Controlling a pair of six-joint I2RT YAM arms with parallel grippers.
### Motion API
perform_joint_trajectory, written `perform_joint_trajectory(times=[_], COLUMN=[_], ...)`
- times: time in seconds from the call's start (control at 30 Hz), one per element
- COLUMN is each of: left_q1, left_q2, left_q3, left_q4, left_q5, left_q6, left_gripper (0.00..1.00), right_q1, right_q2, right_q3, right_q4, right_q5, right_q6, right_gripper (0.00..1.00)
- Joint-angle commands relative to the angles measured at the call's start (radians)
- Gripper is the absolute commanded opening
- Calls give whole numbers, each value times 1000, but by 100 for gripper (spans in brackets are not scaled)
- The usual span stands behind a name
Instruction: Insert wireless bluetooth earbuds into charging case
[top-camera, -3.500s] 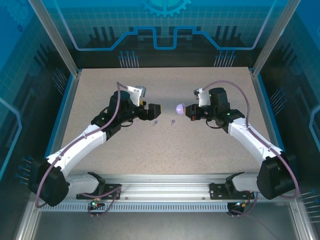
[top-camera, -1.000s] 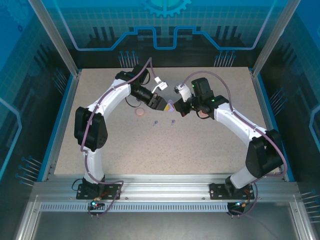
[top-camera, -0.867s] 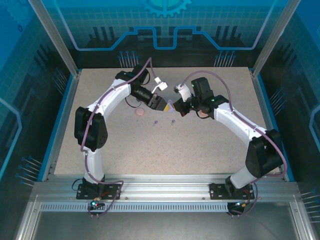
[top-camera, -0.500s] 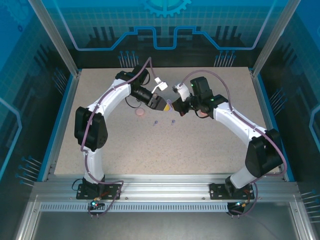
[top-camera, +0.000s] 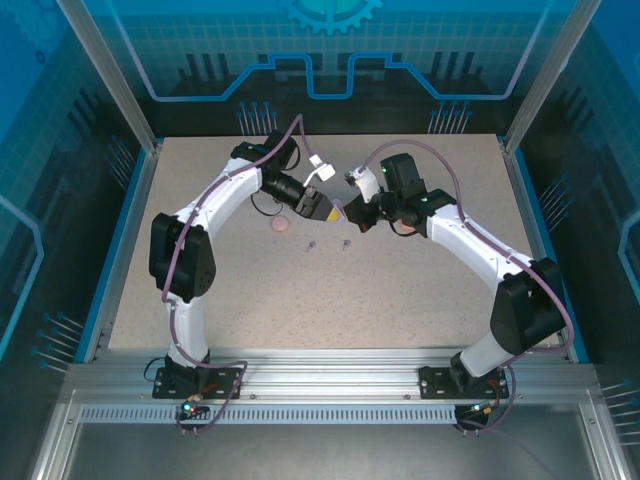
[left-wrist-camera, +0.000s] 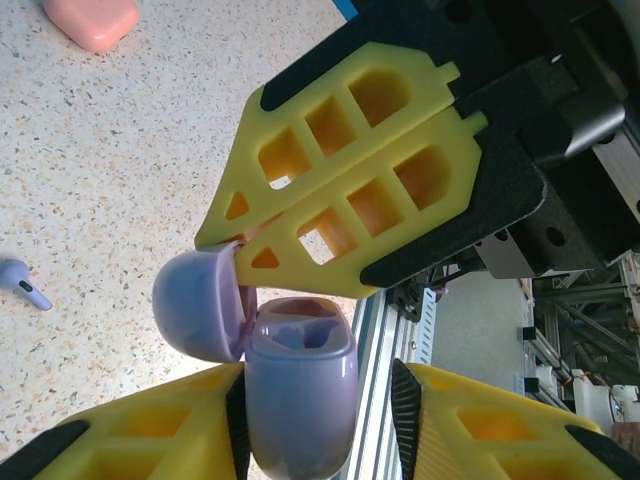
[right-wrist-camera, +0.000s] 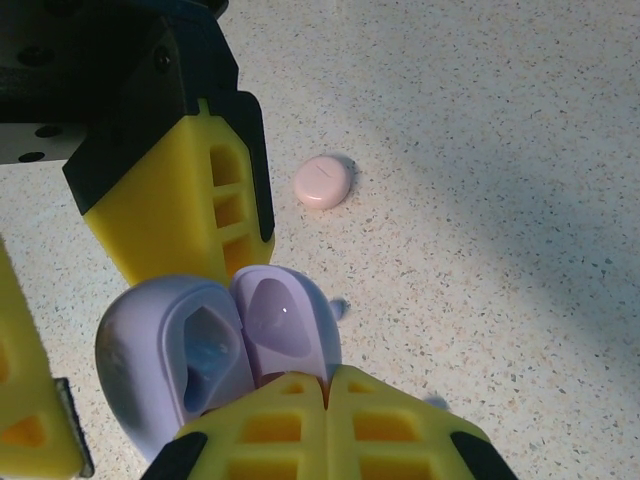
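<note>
A purple charging case (left-wrist-camera: 300, 395) hangs in the air between the two grippers, its lid (left-wrist-camera: 200, 305) swung open. My right gripper (right-wrist-camera: 328, 378) is shut on the lid's (right-wrist-camera: 285, 320) edge. My left gripper (left-wrist-camera: 318, 400) is open round the case body: one pad touches it and a gap is left at the other pad. The case's sockets look empty. Two purple earbuds (top-camera: 312, 245) (top-camera: 346, 243) lie on the table just in front of the grippers (top-camera: 331, 211) (top-camera: 349, 215). One earbud (left-wrist-camera: 22, 284) shows at the left edge of the left wrist view.
A shut pink case (top-camera: 281, 224) lies on the table left of the grippers, also seen as the pink case (right-wrist-camera: 325, 182) and the pink case (left-wrist-camera: 92, 18). A pinkish object (top-camera: 405, 228) sits partly hidden behind the right arm. Speckled tabletop (top-camera: 300, 300) spreads to the front.
The left jaws have narrowed round the purple case body. Both arms have moved sideways, and the right gripper stays shut on the lid.
</note>
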Motion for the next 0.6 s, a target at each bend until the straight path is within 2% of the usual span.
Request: perform_joint_trajectory(times=[0.0, 0.57], left_q1=[4, 3], left_q2=[14, 17], left_q3=[4, -3], left_q4=[13, 27], left_q5=[42, 38], left_q6=[14, 10], left_gripper=[40, 37], right_q1=[13, 13], right_q2=[15, 14], right_q3=[32, 37], right_q4=[1, 0], right_q5=[-20, -25], right_q6=[12, 15], right_gripper=[0, 0])
